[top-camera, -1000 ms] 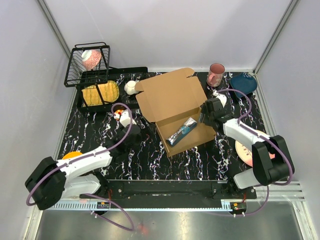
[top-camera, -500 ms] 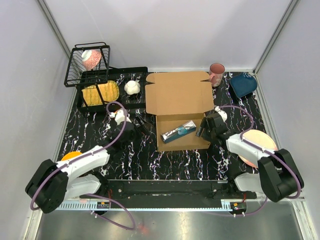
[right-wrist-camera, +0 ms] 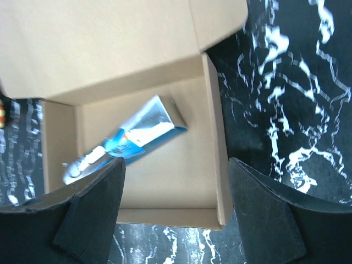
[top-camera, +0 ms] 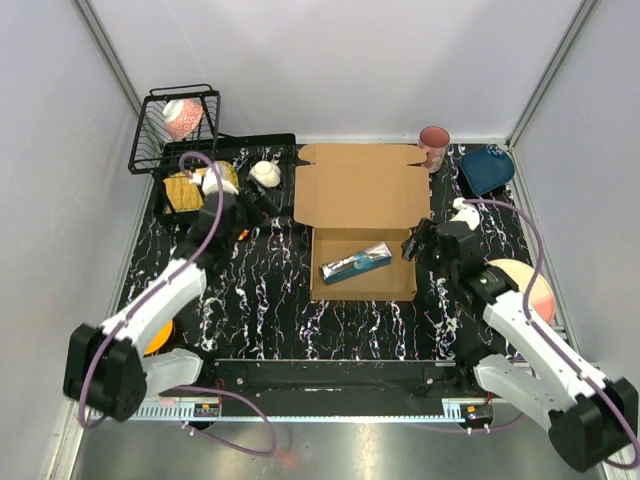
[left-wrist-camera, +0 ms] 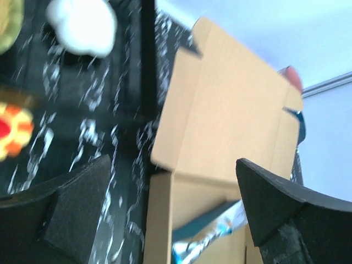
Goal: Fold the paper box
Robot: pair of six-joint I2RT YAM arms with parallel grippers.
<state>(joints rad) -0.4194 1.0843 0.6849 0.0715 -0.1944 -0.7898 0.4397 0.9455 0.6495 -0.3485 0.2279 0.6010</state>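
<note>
Cardboard of the paper box [top-camera: 363, 285] is seen from above at the middle of the black marbled table [top-camera: 260, 300]. Its shallow tray is turned toward the arms and its lid is laid open flat on the far side. A blue and silver packet [top-camera: 355, 263] is lodged slantwise in the tray. The left gripper [top-camera: 255, 205] is held near the lid's left edge, apart from it. The right gripper [top-camera: 415, 245] is placed just beside the tray's right wall; contact cannot be judged. A pink mug [top-camera: 434, 146] is set at the lid's far right corner.

In the left wrist view, the left gripper [left-wrist-camera: 173, 162] is shown with its jaws spread wide and nothing caught between them. The open lid and part of the tray are framed between its pads [left-wrist-camera: 77, 209], and a blurred white object [left-wrist-camera: 82, 19] is seen at upper left.

In the right wrist view, the right gripper [right-wrist-camera: 176, 162] is likewise parted wide and grips nothing. The tray and packet [right-wrist-camera: 126, 143] are seen beyond it.
</note>
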